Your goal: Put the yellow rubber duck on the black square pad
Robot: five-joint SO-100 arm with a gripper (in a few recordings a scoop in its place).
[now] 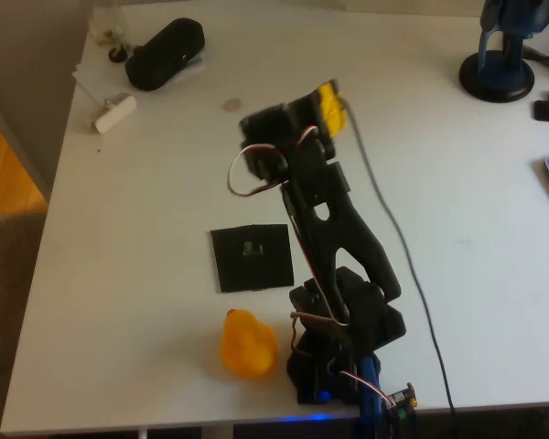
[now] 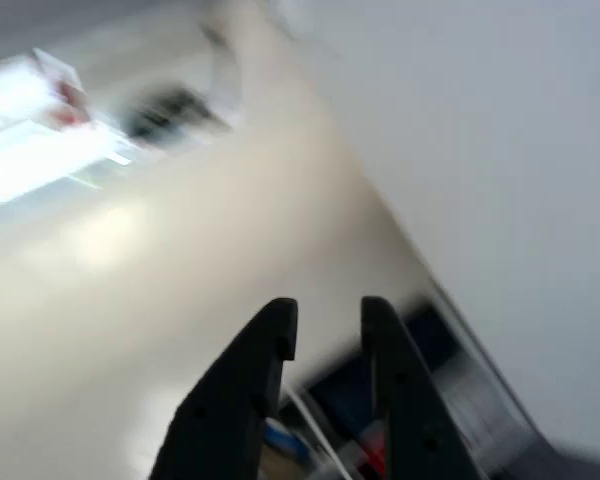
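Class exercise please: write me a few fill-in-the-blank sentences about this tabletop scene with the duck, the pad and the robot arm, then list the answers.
1. The yellow rubber duck sits on the table, not yet on the black square ____.
2. In the overhead view, the duck lies ____ the black square pad in the picture.
3. In the wrist view, the pincer holds ____ between its fingers.

Missing words: pad; below; nothing

a home desk or office: white table (image 1: 119,229), wooden floor (image 1: 5,174), blue microphone stand (image 1: 499,69), cables (image 1: 393,219).
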